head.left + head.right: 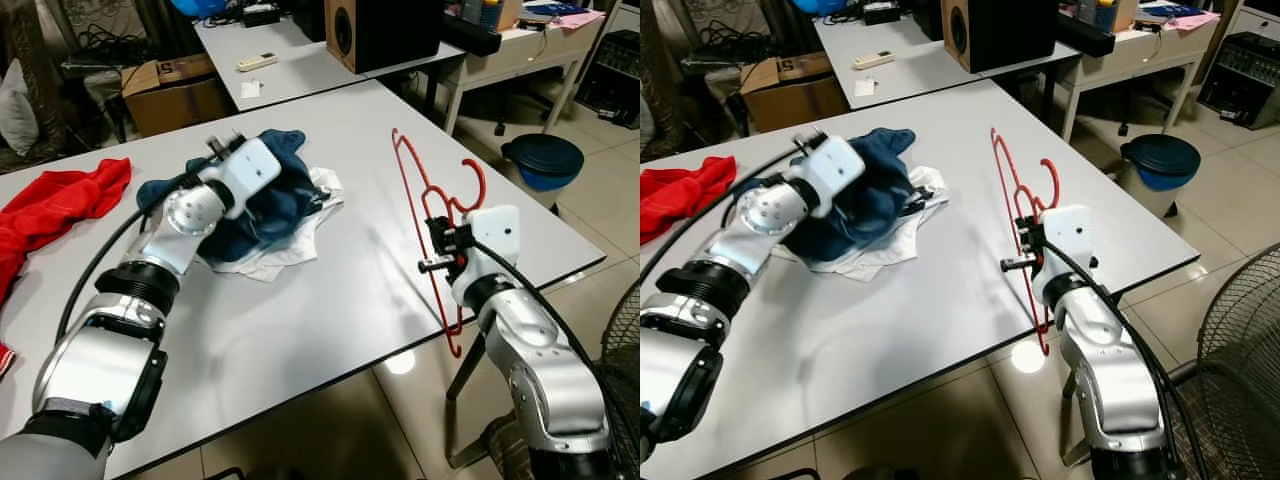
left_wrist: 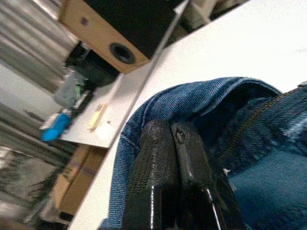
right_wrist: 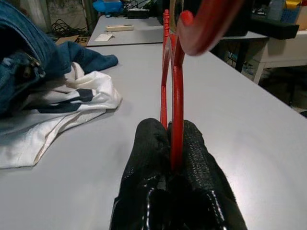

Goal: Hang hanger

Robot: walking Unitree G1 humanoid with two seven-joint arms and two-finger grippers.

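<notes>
A red plastic hanger [image 1: 478,180] stands on edge over the right part of the grey table [image 1: 330,300]. My right gripper [image 3: 169,132] is shut on its shoulder, with the hook [image 3: 206,24] curving above the fingers. My left gripper [image 2: 175,129] is shut, its fingers pressed together against a fold of the blue jeans [image 1: 270,205]. I cannot see any fabric between them. The jeans lie bunched on a white striped garment [image 1: 290,245] at mid-table.
A red cloth [image 1: 60,205] lies at the table's left edge. Behind is a second table with a speaker [image 1: 385,30] and a remote [image 1: 257,62]. A cardboard box [image 1: 170,90], a blue bin [image 1: 543,160] and a fan [image 1: 620,380] stand on the floor.
</notes>
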